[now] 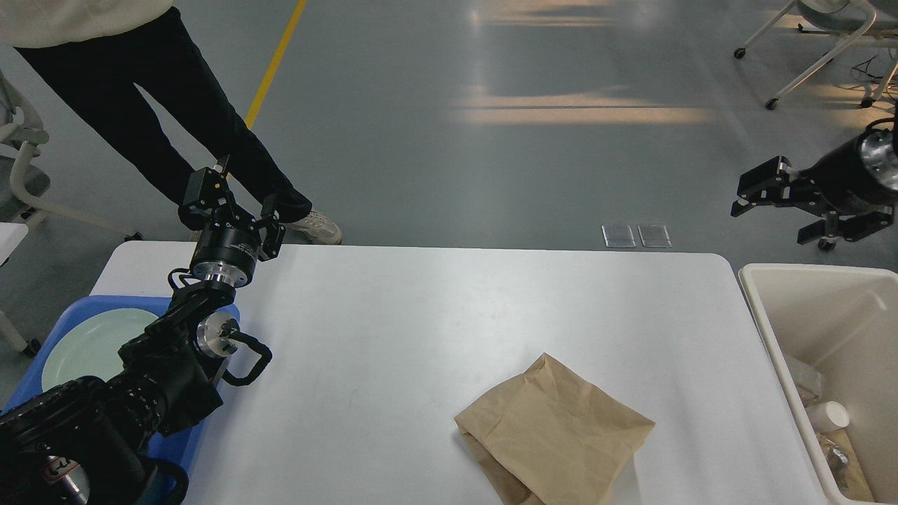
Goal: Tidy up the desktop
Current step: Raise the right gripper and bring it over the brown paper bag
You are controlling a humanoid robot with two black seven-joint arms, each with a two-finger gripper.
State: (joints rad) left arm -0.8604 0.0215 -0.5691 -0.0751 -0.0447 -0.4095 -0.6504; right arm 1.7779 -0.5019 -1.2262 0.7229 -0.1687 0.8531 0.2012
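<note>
The white desktop (421, 315) fills the middle of the head view. A crumpled brown paper bag (554, 435) lies flat on it near the front, right of centre. My left gripper (240, 195) is open and empty, raised over the table's far left corner, well away from the bag. My right gripper (772, 217) is open and empty, held in the air beyond the table's far right corner, above and behind the cream bin.
A blue tray (175, 449) with a pale green plate (91, 344) sits at the table's left end, partly under my left arm. A cream bin (772, 330) at the right end holds a white cup (828, 415) and other rubbish. A person (175, 105) stands behind the left corner.
</note>
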